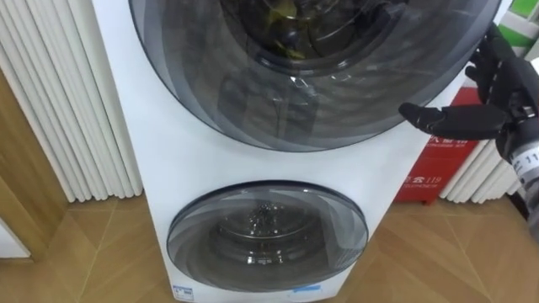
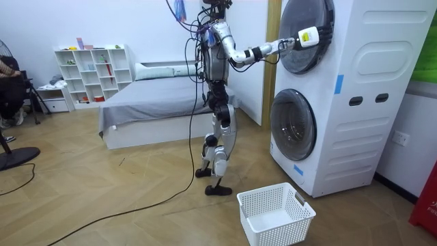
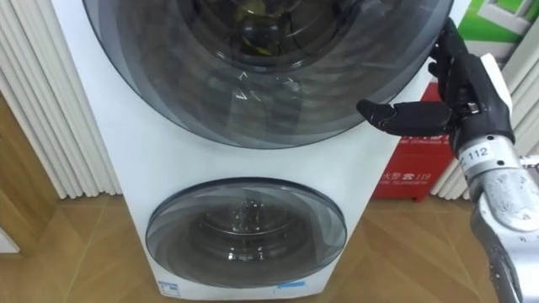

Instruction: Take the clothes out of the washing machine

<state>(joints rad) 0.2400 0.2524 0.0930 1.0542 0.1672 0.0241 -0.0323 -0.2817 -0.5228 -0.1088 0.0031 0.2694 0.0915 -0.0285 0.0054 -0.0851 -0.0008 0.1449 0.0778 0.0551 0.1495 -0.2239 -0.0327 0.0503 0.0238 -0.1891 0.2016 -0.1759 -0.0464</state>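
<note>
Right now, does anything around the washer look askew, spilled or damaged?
Nothing stands out. Upper door and lower door look shut and intact; the white basket stands upright on the floor; the right hand is by the upper door's rim.

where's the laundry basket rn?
Room view: white basket on the floor, lower centre, in front of the washing machine, below its lower door.
</note>
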